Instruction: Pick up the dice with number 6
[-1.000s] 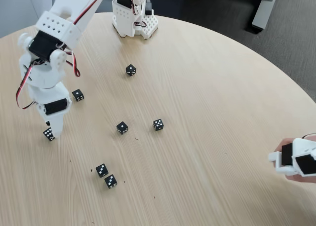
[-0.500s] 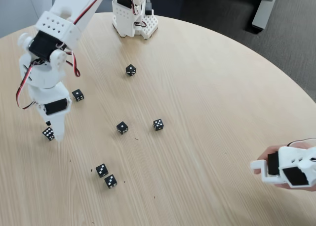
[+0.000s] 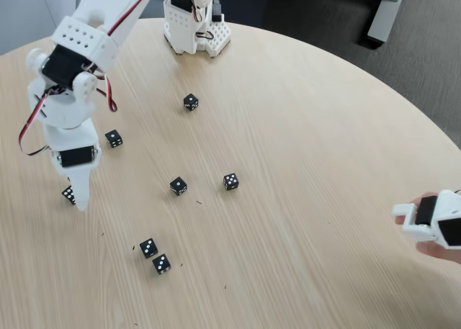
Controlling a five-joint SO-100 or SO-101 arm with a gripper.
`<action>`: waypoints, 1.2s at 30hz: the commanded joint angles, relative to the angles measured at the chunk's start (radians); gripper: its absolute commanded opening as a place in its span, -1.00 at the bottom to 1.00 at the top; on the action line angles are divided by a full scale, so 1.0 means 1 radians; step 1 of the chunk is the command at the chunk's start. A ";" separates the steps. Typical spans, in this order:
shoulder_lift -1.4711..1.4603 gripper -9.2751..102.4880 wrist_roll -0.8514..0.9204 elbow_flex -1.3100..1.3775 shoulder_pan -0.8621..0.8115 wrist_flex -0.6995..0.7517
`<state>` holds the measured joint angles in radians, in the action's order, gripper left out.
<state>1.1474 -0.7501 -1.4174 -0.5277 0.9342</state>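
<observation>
Since the earlier frames, the gripper has slid left over the dice with number 6, now half hidden behind the white finger near the round wooden table's left edge; whether the claw grips it cannot be told. Open tabletop lies to the right, past six other black dice. A hand holding a white plastic device is cut off at the right edge.

White 3D-printed arm — black servo blocks, perforated plate, red-and-black cables — tapering white hand.
</observation>
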 commanded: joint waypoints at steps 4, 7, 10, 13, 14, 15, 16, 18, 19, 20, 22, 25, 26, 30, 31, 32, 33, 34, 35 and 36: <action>0.011 -0.45 -0.081 0.018 -0.012 0.000; 0.011 -0.46 -0.160 0.018 -0.012 0.000; 0.011 -0.47 -0.238 0.018 -0.012 0.002; 0.011 -0.46 -0.290 0.018 -0.012 0.002; 0.011 -0.46 -0.296 0.018 -0.012 0.002; 0.011 -0.46 -0.298 0.018 -0.012 0.002; 0.011 -0.46 -0.298 0.018 -0.012 0.002; 0.011 -0.47 -0.288 0.018 -0.012 0.002; 0.011 -0.49 -0.284 0.018 -0.012 0.002; 0.011 -0.50 -0.278 0.018 -0.012 0.002; 0.011 -0.54 -0.270 0.018 -0.012 0.002; 0.011 -0.61 -0.255 0.018 -0.012 0.000; 0.011 -0.62 -0.252 0.018 -0.012 -0.002; 0.011 -0.65 -0.241 0.018 -0.012 -0.006; 0.011 -0.66 -0.238 0.018 -0.012 -0.008; 0.011 -0.67 -0.235 0.018 -0.012 -0.009; 0.011 -0.68 -0.230 0.018 -0.012 -0.009; 0.011 -0.69 -0.227 0.018 -0.012 -0.009; 0.011 -0.69 -0.225 0.018 -0.012 -0.009; 0.011 -0.70 -0.224 0.018 -0.012 -0.009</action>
<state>1.1474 -0.9848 -1.4174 -0.5400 0.9342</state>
